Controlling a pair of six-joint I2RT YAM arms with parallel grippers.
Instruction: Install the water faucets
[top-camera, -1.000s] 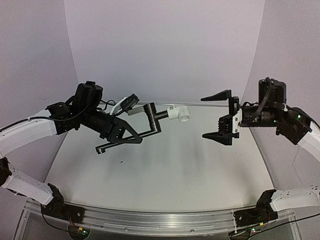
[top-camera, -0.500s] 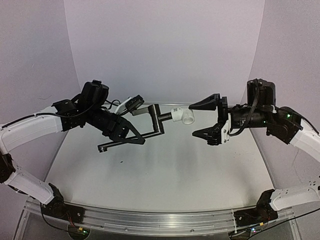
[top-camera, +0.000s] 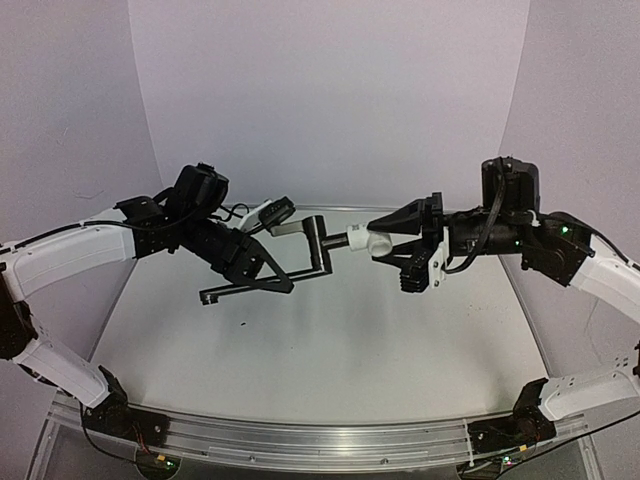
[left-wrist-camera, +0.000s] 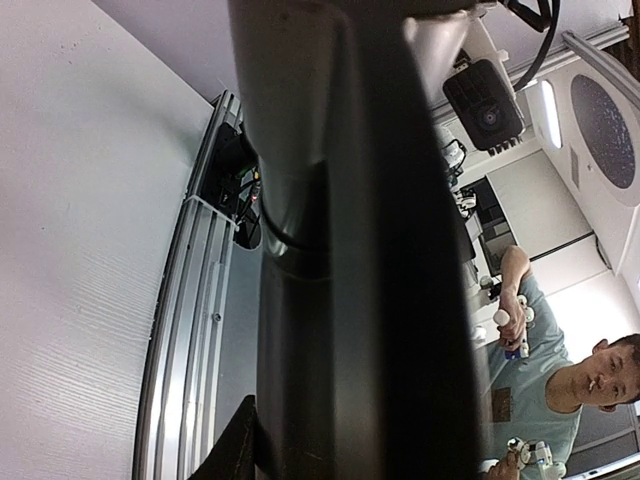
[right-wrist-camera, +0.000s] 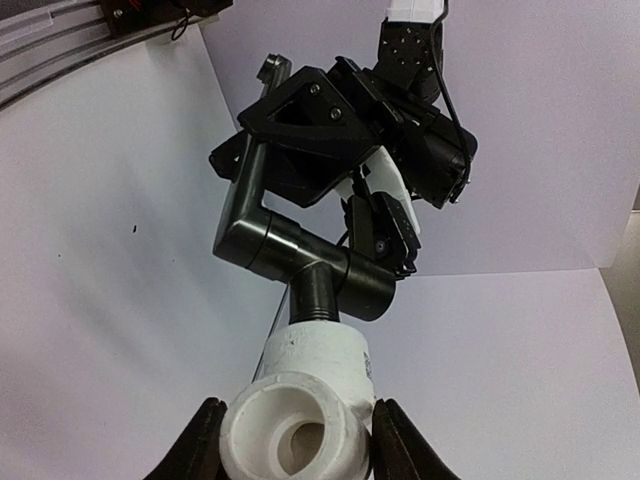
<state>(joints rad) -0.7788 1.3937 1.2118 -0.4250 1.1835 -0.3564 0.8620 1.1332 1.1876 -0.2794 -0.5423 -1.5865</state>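
Pale lilac curved backdrop (top-camera: 330, 90), glossy white table (top-camera: 330, 360), aluminium front rail (top-camera: 300, 440)

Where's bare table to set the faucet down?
Bare table across the front, from under the black pipe to the base rail. Crowded only mid-air, where left gripper holds that pipe and right gripper grips the white fitting.

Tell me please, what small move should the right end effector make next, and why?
Probably a slight wrist rotation to screw the white fitting further on. The right end effector grips it from both sides, it sits on the ribbed stub of the black pipe, and the left end effector holds that pipe in the air.
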